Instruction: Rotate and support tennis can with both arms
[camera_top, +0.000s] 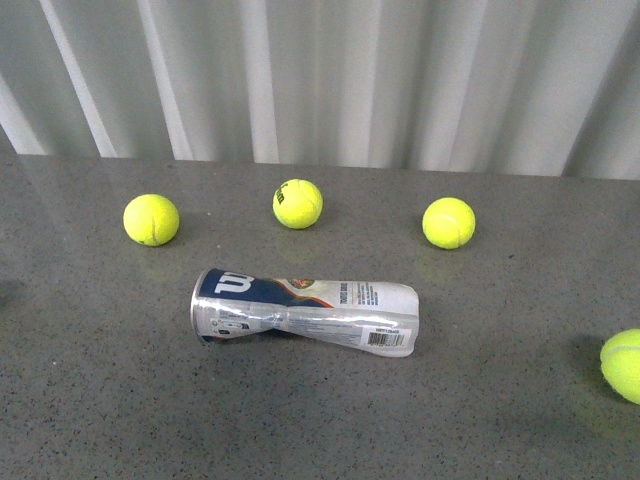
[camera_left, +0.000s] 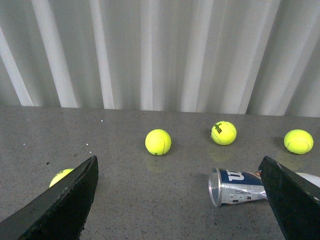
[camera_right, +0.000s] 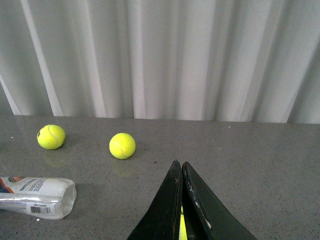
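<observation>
- Surface: table, grey, finely speckled and faintly glossy. Dim reflections lie under the balls.
- Backdrop: curtain, white, in vertical folds. It fills the upper third of the front frame down to the table's far edge.
- Task item: tennis can, lying on its side at the centre of the front frame, its long axis running left to right. It is a clear plastic tube, crumpled and dented at mid-length. A blue label with a white "W" sits toward the left end, and white print and a barcode sit toward the right. The silver rim is at the left end. Neither gripper touches the can.
- Balls, yellow-green felt: left ball, middle ball with dark print, and right ball. They stand in a row behind the can, apart from it. The fourth ball is cut by the right edge of the frame, lower right.
- left gripper, seen in the left wrist view only: two matte black wedge fingers spread wide, with bare table between them. This view looks into the can's open mouth, and one finger hides the can's middle. A fifth ball, outside the front frame, shows partly behind the other finger.
- right gripper, seen in the right wrist view only: fingers drawn together with only a hairline slit between them. A yellow-green sliver shows through the slit, and its source cannot be told. This view shows the can's flattened barcode end.
</observation>
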